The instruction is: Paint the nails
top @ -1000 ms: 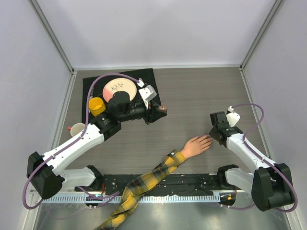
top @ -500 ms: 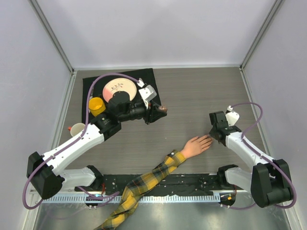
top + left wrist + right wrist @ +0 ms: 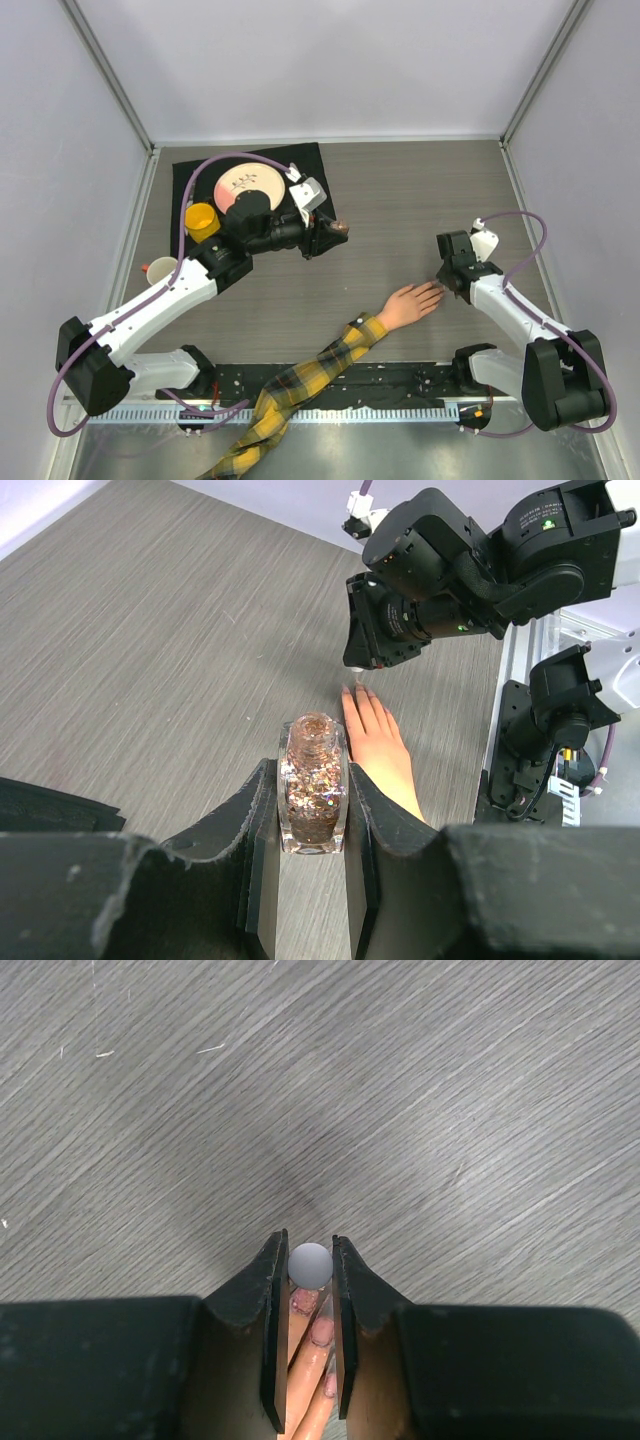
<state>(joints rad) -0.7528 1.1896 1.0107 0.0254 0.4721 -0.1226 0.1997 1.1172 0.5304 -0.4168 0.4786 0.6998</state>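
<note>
**Brush poised over the fingertips, bottle held to one side**

The right gripper [image 3: 307, 1247] has its jaws closed to a narrow gap around a grey, round-topped brush cap [image 3: 310, 1265], held upright between the two pads. Directly beneath it, seen between the jaws, lie the nails [image 3: 303, 1302] of the mannequin hand [image 3: 408, 303], which look pinkish and glossy. From the left wrist view a thin pale tip projects below the right gripper [image 3: 362, 665] at the ends of the fingers; whether it touches a nail cannot be made out. The mannequin hand lies palm down on the counter [image 3: 400, 200], right of centre, with its fingers pointing toward the right arm. The plaid sleeve [image 3: 310, 378] runs back from it to the near edge.

Well apart, left of centre, the left gripper [image 3: 312, 772] is clamped on an uncapped polish bottle [image 3: 313, 800] filled with pink-gold glitter, carried roughly on its side above the counter. Behind this arm, a black mat [image 3: 300, 160] in the far-left corner bears a pink-and-white plate [image 3: 245, 182] and a yellow cup [image 3: 201, 220]. A white cup [image 3: 160, 270] stands just off the mat.
</note>
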